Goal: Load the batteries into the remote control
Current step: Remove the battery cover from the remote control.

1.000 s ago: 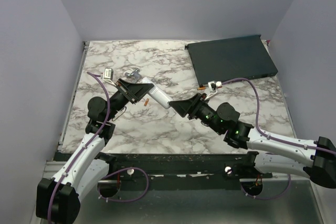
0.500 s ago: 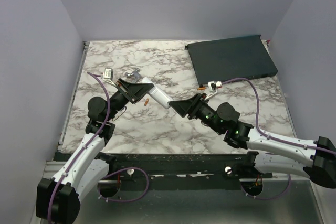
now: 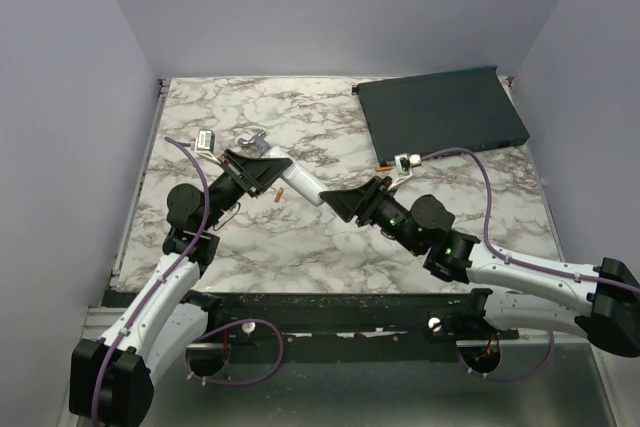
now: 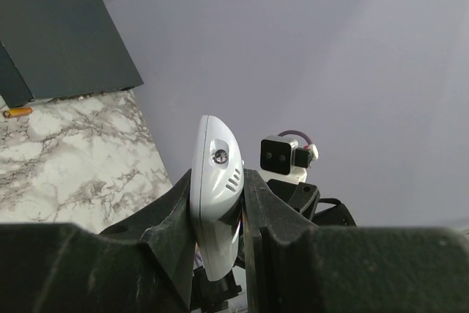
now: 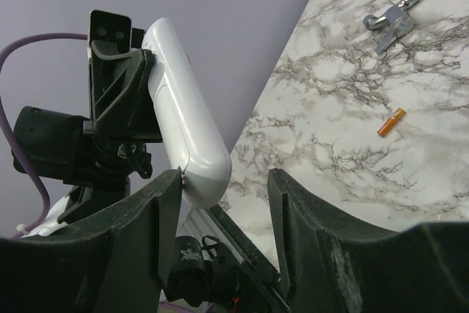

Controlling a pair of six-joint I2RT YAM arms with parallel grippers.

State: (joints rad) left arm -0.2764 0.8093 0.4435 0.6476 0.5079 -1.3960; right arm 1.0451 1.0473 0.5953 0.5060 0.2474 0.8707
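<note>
Pale grey piece (image 3: 207,140): the left arm's wrist camera, mounted on the arm above the worktop (image 3: 300,247).
Metal fitting (image 3: 254,138): small and grey, on the worktop just beyond the left arm's wrist.
Left gripper (image 3: 268,169): jaws closed on one end of the remote control (image 3: 303,185), which is held off the worktop.
Loose battery (image 3: 281,196): orange, flat on the worktop, just beside the held remote control and touched by nothing.
Right gripper (image 3: 345,203): jaws wide, with the remote control's free rounded end between them.
Second battery (image 3: 384,166): on the worktop at the near edge of the dark flat box (image 3: 440,109), close to the right wrist camera.
</note>
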